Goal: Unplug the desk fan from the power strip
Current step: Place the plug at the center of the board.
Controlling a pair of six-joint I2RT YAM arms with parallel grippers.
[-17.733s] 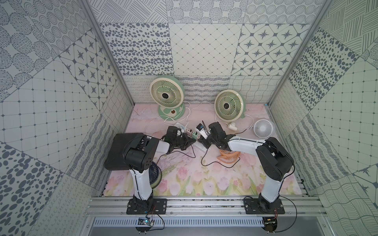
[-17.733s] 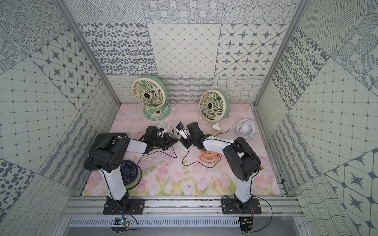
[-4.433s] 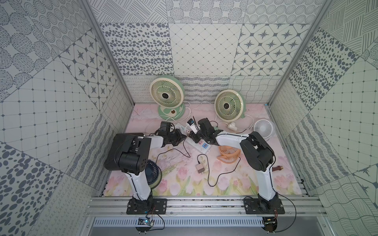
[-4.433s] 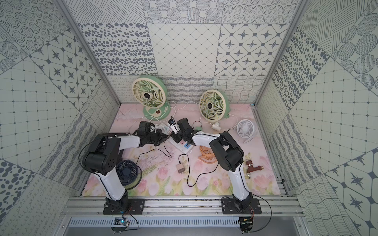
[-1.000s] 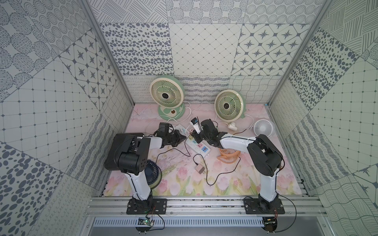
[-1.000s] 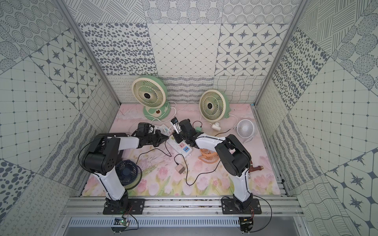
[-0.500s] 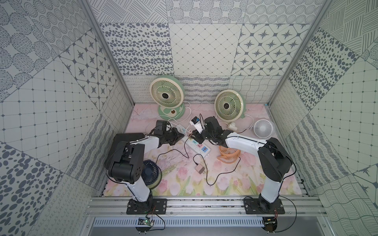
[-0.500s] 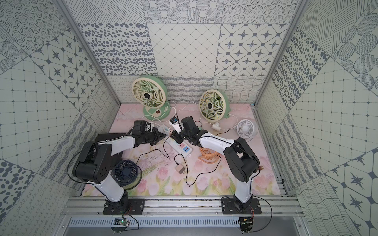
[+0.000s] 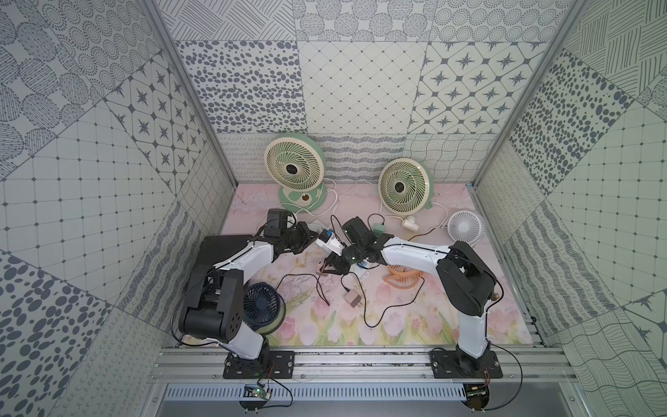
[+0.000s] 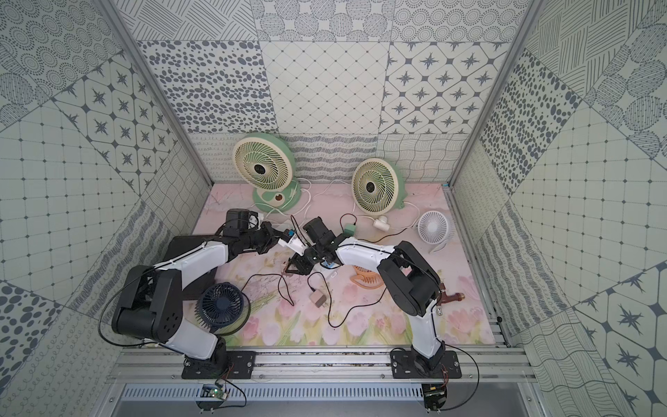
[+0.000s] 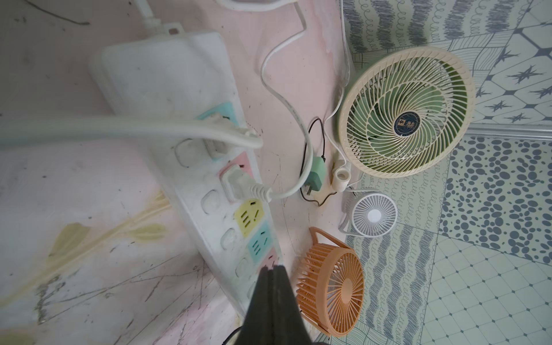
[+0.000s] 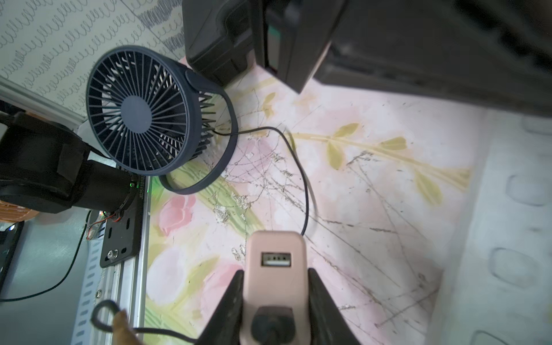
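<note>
Left gripper [image 11: 273, 270]: closed, empty, tips seen over strip [image 11: 185, 89].
Right gripper [image 12: 274, 273]: clamped on pink adapter [image 12: 276, 248], which is held apart from strip.

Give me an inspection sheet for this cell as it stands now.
Surface: floral mat, scuffed.
Job's things: power strip, two white plugs seated; pink adapter out of it.
Clutter: larger green fan, smaller green fan, white fan, orange fan, navy fan, green adapter, loose adapter.
Grippers: left claw shut, tip over strip, contact unclear; right claw shut on pink adapter.
Cables: white cords from strip; black cables looping on mat.
Surroundings: patterned walls, front rail.
</note>
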